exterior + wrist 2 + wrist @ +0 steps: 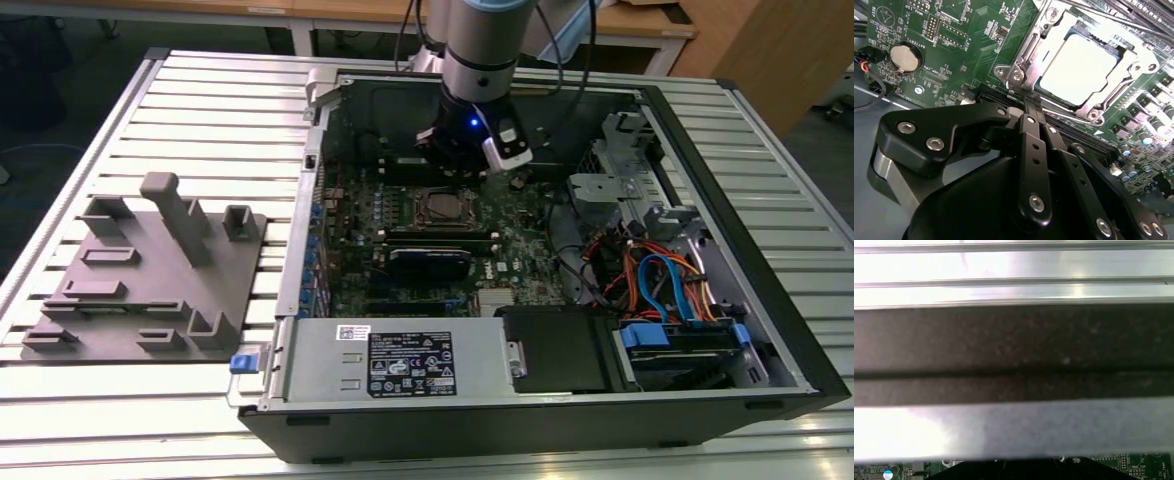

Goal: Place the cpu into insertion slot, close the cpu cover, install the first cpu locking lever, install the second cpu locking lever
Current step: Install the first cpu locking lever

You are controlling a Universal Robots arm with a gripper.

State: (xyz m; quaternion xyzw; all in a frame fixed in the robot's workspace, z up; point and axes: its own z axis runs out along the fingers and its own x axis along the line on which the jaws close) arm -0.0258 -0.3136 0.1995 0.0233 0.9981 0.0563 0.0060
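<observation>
While the slatted tabletop (200,100) bears a grey fixture block (147,280) at the exterior view's left, the work goes on inside the open computer case (534,430) beside it. That case holds the green motherboard (354,215), a labelled power supply (400,360) along its near wall, and a drive bay with blue and orange cables (667,285) at the exterior view's right. Over the far part of the board hangs the arm, its gripper (1028,106) low and just beside the socket. In the second wrist view the fingers (1029,150) are drawn narrow, tips together, with nothing visible between them. The cpu cover (1026,50) lies flat on the socket, and the cpu (1086,67) sits inside it, its pale top showing through the cut-out. So the first two steps look done. Thin rods run along the socket's edges, but I cannot tell whether either locking lever is latched. A coin cell (905,58) sits on the board, well apart from the socket.
</observation>
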